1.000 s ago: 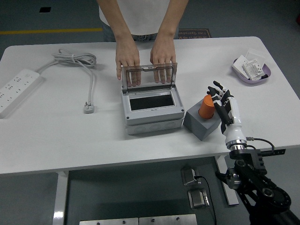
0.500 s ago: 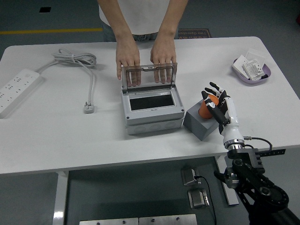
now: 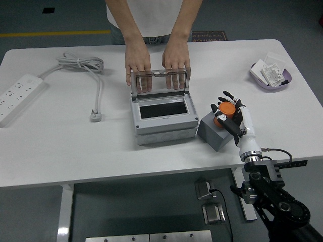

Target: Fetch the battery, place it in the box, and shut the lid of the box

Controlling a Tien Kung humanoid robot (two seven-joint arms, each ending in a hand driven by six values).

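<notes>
Nearest the bench's front edge, the right arm rises from below the bench top and ends in the right robot hand, which now has its fingers curling around the orange battery. A second ago that hand stood open just to the right of the battery, fingers spread and apart from it; half a second ago it had slid in against the battery's right side; now it has moved further left, so the thumb lies across the front and the fingertips reach round the far side. I judge the grasp to be closing but not yet proven firm, since the battery has only tilted in the grey block and has not lifted. That puts the task at the fetch step, with placing and lid-closing still to come.

The forearm is tilted slightly leftward, wrist below and behind the battery, palm facing left toward the box.

Left of the robot hand, close to the grey block, sits the grey box, its cavity empty and its clear lid upright. Beyond it, a person's two hands rest on the bench behind the lid, fingers showing through it, apparently steadying it.

Far right of the hand lies a purple tray; far left, a power strip and its cord.
</notes>
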